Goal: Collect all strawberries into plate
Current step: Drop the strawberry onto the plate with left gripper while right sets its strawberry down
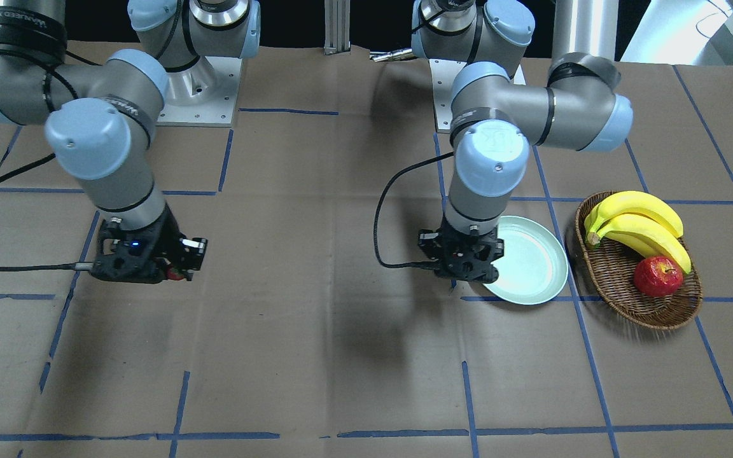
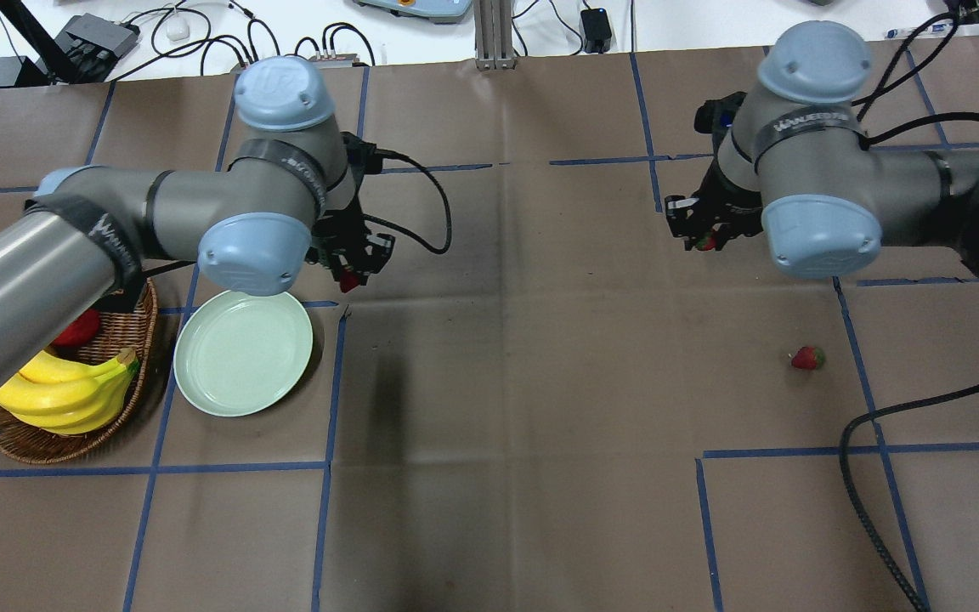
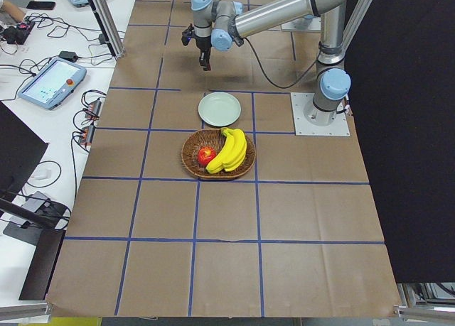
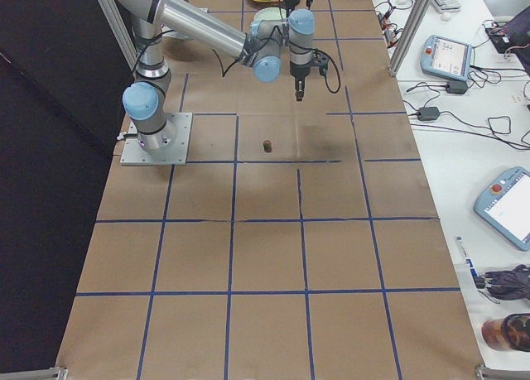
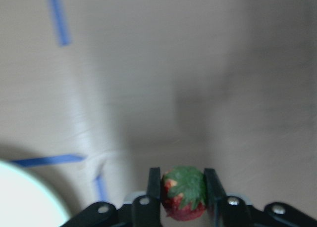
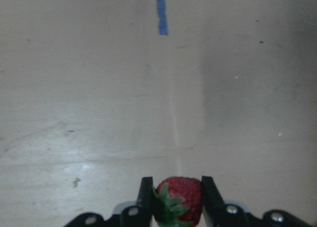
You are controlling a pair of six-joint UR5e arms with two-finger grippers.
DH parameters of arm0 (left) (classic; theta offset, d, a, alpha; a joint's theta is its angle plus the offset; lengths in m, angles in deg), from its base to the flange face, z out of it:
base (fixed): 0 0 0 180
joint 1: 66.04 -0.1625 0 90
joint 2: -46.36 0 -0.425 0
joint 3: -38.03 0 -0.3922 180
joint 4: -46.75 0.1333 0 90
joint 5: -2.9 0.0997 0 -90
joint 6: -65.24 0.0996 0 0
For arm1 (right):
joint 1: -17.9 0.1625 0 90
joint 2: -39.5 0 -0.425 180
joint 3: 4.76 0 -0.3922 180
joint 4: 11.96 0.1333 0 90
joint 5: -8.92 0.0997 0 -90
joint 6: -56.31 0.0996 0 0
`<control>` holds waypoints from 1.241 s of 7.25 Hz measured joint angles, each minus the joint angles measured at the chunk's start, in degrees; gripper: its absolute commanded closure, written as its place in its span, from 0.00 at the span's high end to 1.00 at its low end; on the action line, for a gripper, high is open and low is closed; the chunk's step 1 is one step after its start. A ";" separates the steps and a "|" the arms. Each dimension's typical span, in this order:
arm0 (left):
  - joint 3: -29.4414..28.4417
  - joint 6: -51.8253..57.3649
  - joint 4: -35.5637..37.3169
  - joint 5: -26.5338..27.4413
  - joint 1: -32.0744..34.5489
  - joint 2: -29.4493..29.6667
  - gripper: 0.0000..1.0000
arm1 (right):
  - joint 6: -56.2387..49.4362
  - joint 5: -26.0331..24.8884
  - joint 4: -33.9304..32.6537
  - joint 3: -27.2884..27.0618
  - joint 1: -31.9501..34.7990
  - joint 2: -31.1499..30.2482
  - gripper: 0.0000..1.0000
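Observation:
My left gripper point(image 5: 183, 195) is shut on a strawberry point(image 5: 184, 192) and holds it above the table just beyond the far edge of the mint-green plate point(image 2: 243, 353); the fruit shows red under the gripper in the overhead view point(image 2: 348, 280). My right gripper point(image 6: 176, 197) is shut on a second strawberry point(image 6: 179, 199), held above the table on my right point(image 2: 704, 241); it also peeks out in the front-facing view point(image 1: 175, 274). A third strawberry point(image 2: 807, 358) lies loose on the table near the right arm. The plate point(image 1: 532, 267) has nothing on it.
An oval wicker basket point(image 1: 618, 280) with bananas point(image 1: 640, 226) and a red apple point(image 1: 658, 276) stands beside the plate, on the robot's left. Cables trail from both wrists. Blue tape lines cross the brown table cover.

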 measured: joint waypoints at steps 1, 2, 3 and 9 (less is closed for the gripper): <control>5.26 6.26 2.05 0.80 -4.76 -2.83 0.00 | 6.76 0.09 -0.32 1.24 5.07 1.65 0.21; 10.14 11.44 6.03 1.11 -9.11 -4.31 0.00 | 12.59 0.22 -0.93 3.03 9.75 4.05 0.21; 14.25 15.22 11.22 1.22 -12.51 -4.47 0.01 | 16.74 0.34 -2.38 5.05 13.34 7.29 0.21; 17.68 19.86 17.30 1.41 -17.08 -3.38 0.93 | 24.59 0.32 -9.43 13.62 21.00 21.18 1.00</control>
